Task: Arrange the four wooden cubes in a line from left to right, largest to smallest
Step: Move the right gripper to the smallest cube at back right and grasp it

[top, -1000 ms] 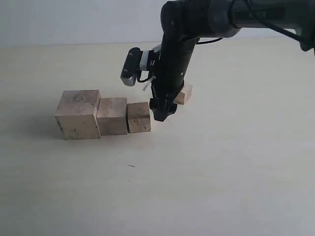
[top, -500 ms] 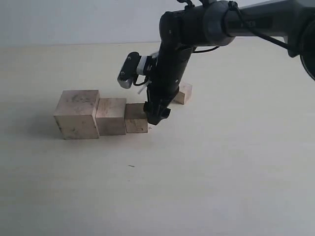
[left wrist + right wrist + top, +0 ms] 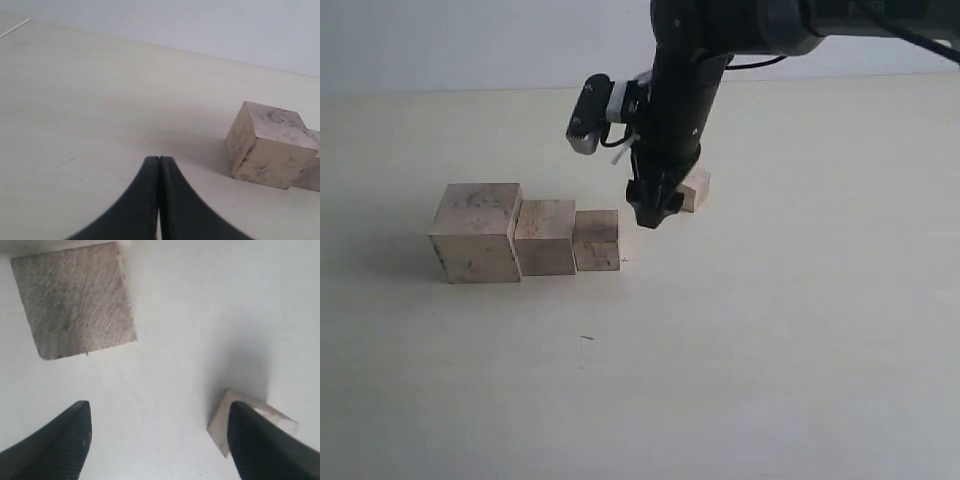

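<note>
Three of the four wooden cubes stand touching in a row: the largest, smudged cube (image 3: pixel 477 232) at the left, then a middle cube (image 3: pixel 546 237), then a smaller one (image 3: pixel 597 240). The smallest cube (image 3: pixel 696 190) sits apart, further back and to the right, partly hidden by my right arm. My right gripper (image 3: pixel 653 212) hangs open above the table between the row and the smallest cube, holding nothing. The right wrist view shows the third cube (image 3: pixel 75 300), the smallest cube (image 3: pixel 250 422) beside one fingertip, and the open gripper (image 3: pixel 159 407). My left gripper (image 3: pixel 159 159) is shut and empty, facing the largest cube (image 3: pixel 270 145).
The pale table (image 3: pixel 770 330) runs back to a white wall. A small dark speck (image 3: pixel 587 338) lies in front of the row. A thin white line (image 3: pixel 15 28) shows at the table's far corner in the left wrist view.
My right gripper nudged the third cube left against the middle cube, then rose and drew back slightly to the right. The cubes now stand still.
</note>
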